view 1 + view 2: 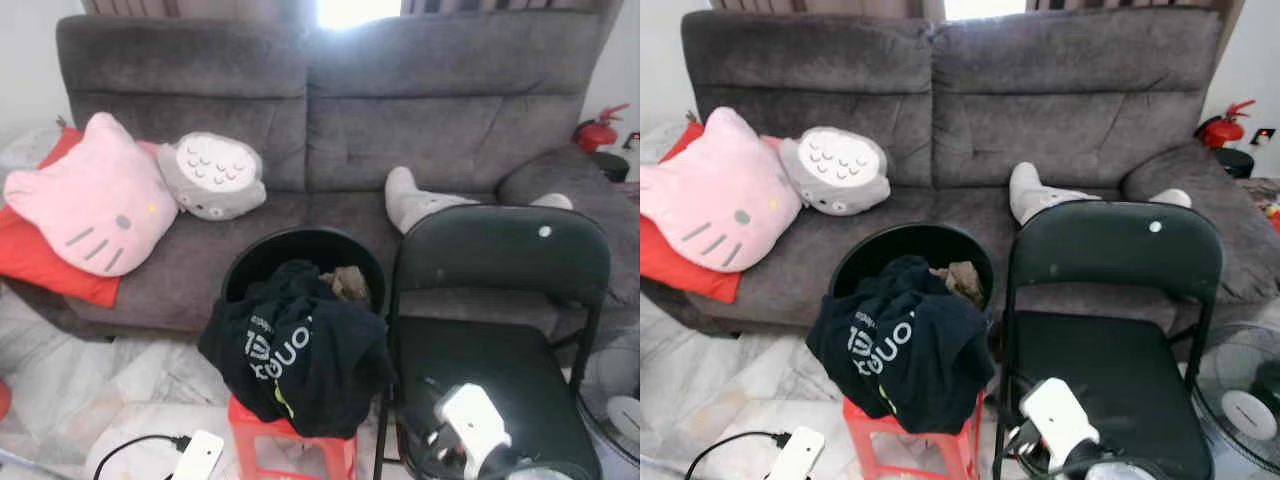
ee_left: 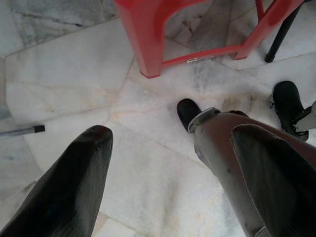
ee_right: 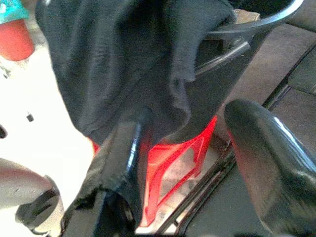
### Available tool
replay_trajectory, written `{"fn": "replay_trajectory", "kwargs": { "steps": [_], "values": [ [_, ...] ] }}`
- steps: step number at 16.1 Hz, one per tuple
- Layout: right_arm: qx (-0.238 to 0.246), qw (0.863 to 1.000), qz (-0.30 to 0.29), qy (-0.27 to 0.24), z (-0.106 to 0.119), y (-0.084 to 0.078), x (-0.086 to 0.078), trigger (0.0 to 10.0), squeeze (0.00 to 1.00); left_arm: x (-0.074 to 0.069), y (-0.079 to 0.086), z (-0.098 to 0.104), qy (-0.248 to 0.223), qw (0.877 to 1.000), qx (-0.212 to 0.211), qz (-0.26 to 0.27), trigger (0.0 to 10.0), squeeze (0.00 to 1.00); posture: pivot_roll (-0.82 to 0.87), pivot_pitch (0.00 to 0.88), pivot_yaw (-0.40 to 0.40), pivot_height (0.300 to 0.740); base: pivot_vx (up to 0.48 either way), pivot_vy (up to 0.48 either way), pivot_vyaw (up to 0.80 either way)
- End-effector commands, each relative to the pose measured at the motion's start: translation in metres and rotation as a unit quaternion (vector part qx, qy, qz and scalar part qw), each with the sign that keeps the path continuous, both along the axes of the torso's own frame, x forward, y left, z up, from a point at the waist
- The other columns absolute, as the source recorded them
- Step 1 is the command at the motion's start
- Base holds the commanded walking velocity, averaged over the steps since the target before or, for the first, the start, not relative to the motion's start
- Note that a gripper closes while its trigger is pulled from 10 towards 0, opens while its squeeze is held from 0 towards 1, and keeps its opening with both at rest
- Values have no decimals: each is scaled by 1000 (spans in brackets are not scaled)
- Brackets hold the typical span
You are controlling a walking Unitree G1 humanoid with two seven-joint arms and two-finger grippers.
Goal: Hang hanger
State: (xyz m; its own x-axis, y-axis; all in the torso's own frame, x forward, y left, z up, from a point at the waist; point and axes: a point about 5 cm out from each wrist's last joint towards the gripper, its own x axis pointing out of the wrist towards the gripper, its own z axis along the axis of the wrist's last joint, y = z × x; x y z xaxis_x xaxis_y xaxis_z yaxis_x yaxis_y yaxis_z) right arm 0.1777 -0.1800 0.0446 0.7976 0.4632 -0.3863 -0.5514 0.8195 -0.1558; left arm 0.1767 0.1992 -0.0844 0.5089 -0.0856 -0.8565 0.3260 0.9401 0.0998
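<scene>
A black garment (image 1: 300, 355) with pale lettering is draped over the front of a black round basket (image 1: 262, 255), which stands on a red plastic stool (image 1: 290, 440). My right gripper (image 3: 192, 113) is open, low beside the stool and the basket's side, with the garment's hem hanging just in front of its fingers. Its white wrist (image 1: 470, 420) hovers over the seat of a black folding chair (image 1: 500, 260). My left gripper (image 2: 170, 133) hangs open above the marble floor near the stool's legs (image 2: 148, 44).
A grey sofa (image 1: 440, 120) runs behind, carrying a pink cat cushion (image 1: 95, 200), a grey plush (image 1: 212, 175) and a white plush (image 1: 415, 200). In front are my white left wrist and its black cable. A fan (image 1: 1245, 400) stands at the right.
</scene>
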Motion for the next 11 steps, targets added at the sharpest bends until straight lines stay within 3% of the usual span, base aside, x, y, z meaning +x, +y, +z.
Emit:
{"fn": "replay_trajectory", "kwargs": {
  "steps": [1,2,11],
  "values": [
    [7,999,-31,-7,-2,-6,5,10000,867,1,3,1,-3,1000,3,1,10000,0,-95,0,59,740,0,0,0],
    [21,998,-59,-9,-7,-9,11,10000,1000,1,3,1,-3,1000,3,1,10000,0,-94,0,61,740,0,0,0],
    [37,999,-36,-5,-20,-4,13,10000,1000,0,3,0,-2,1000,3,2,10000,0,-87,0,61,740,0,0,0]
  ]
}}
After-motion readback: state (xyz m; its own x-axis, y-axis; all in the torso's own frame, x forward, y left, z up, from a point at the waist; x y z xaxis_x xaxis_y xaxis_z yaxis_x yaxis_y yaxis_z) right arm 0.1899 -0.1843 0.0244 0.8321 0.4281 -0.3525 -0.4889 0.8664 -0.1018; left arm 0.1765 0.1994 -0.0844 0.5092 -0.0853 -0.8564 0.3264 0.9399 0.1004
